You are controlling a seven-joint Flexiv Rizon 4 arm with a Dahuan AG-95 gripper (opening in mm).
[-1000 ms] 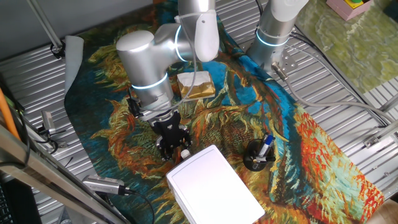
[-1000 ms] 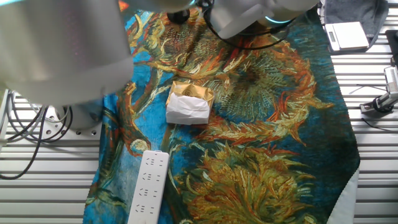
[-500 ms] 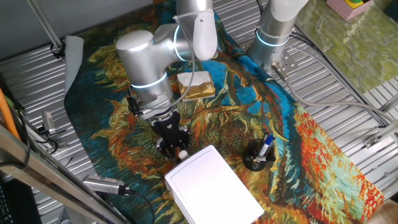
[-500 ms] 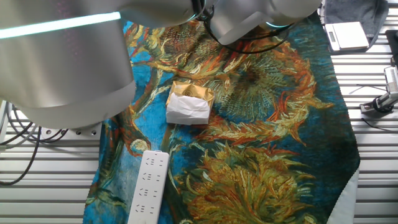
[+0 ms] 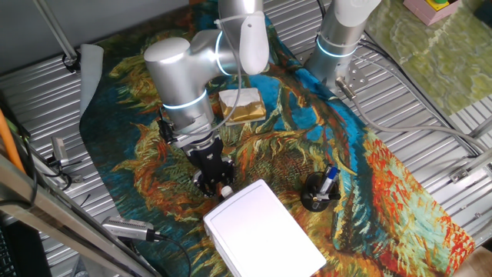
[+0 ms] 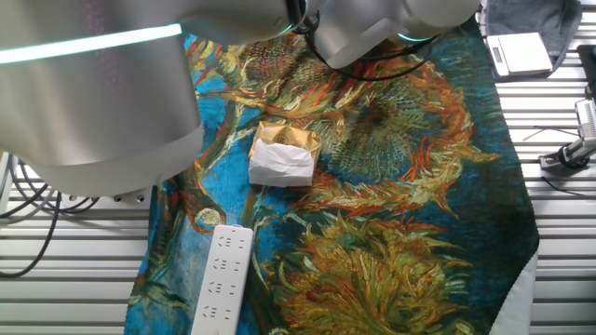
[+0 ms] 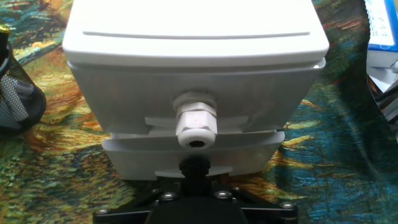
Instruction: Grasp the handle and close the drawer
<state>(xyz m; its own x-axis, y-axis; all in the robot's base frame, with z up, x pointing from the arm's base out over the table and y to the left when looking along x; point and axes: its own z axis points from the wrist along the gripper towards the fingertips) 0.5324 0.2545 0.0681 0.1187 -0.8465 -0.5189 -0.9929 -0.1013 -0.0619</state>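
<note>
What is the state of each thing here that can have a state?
drawer: nearly or fully closed, front about level with the box
handle: free, not gripped
hand: just before the handle; open or shut cannot be told
white box: upright, flat top
mesh cup: upright, holding a pen

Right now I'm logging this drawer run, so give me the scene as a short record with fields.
box: white box on the patterned cloth
drawer: drawer looks nearly closed
handle: round whitish handle on the drawer front
gripper: gripper at the box's front; grip state unclear
nearby: gold-and-white tissue packet, mesh pen cup, power strip
</note>
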